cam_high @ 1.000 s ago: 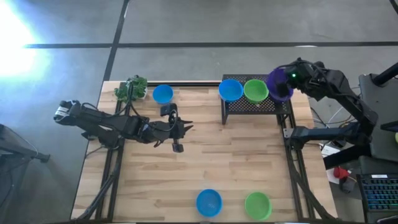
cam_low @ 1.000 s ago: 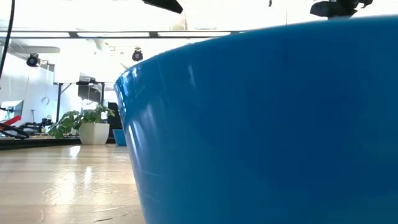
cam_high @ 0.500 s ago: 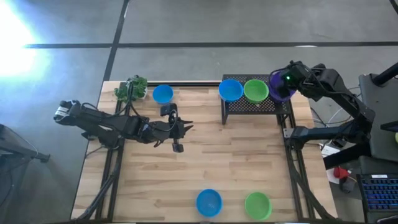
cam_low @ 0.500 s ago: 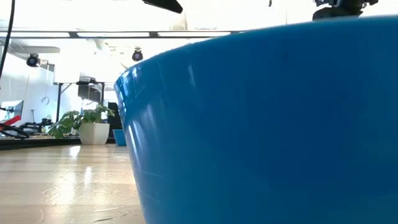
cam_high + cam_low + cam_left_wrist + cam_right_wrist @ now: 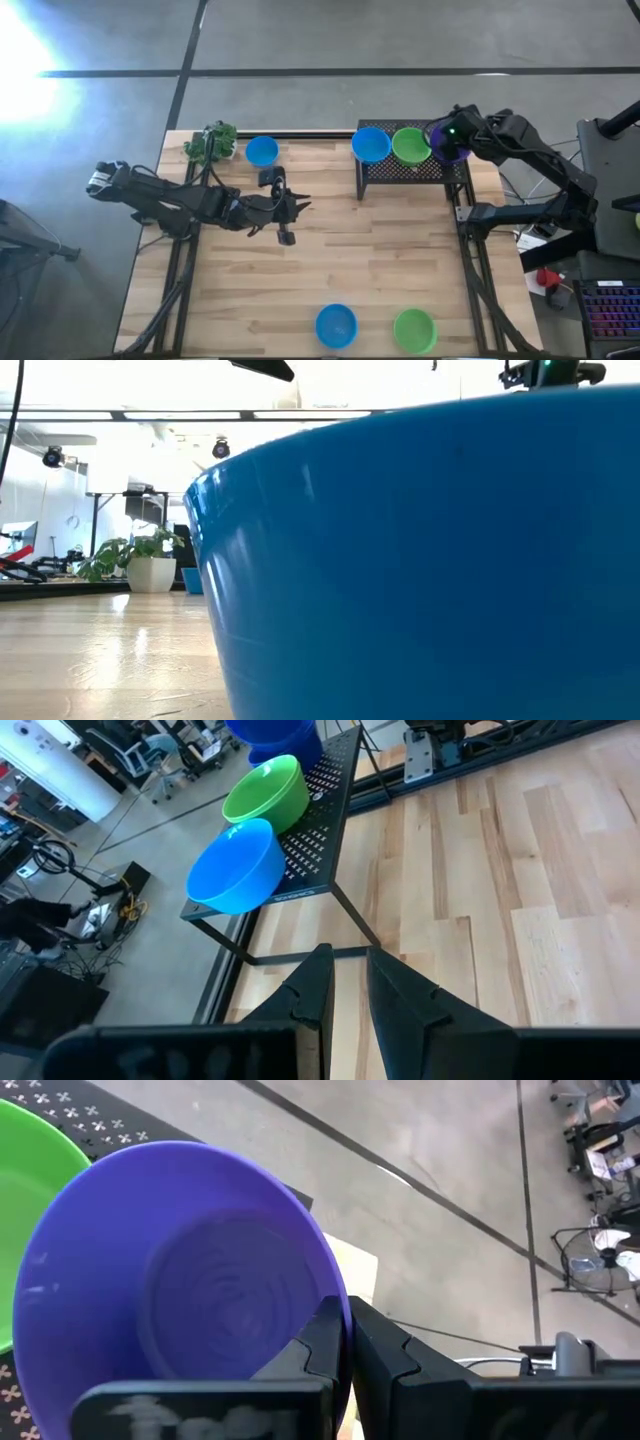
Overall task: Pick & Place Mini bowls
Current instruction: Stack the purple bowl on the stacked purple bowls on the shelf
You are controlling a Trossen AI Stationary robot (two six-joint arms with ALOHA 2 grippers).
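A black perforated rack (image 5: 412, 168) stands at the table's far right, with a blue bowl (image 5: 370, 145) and a green bowl (image 5: 411, 146) on top of it. My right gripper (image 5: 452, 132) is shut on a purple bowl (image 5: 446, 142) over the rack's right end, beside the green bowl (image 5: 30, 1200). Three other bowls rest on the table: blue (image 5: 262, 151) at the far edge, and blue (image 5: 336, 325) and green (image 5: 414, 328) at the near edge. My left gripper (image 5: 285, 215) hangs slightly open above the table's middle left, touching no bowl. My right gripper pinches the purple bowl's rim (image 5: 330, 1295), with one finger (image 5: 318, 1342) inside the bowl and the other (image 5: 385, 1355) outside. The bowl sits tilted in the hold above the rack's right end. I cannot tell whether its base touches the rack.
A small leafy plant (image 5: 212, 142) stands at the far left corner, next to the far blue bowl. The near blue bowl (image 5: 420, 560) fills most of the low view. Bare wood lies between the left arm and the two near bowls.
My right gripper has lowered the purple bowl a little, beside the green bowl on the rack. It has kept its hold on the bowl.
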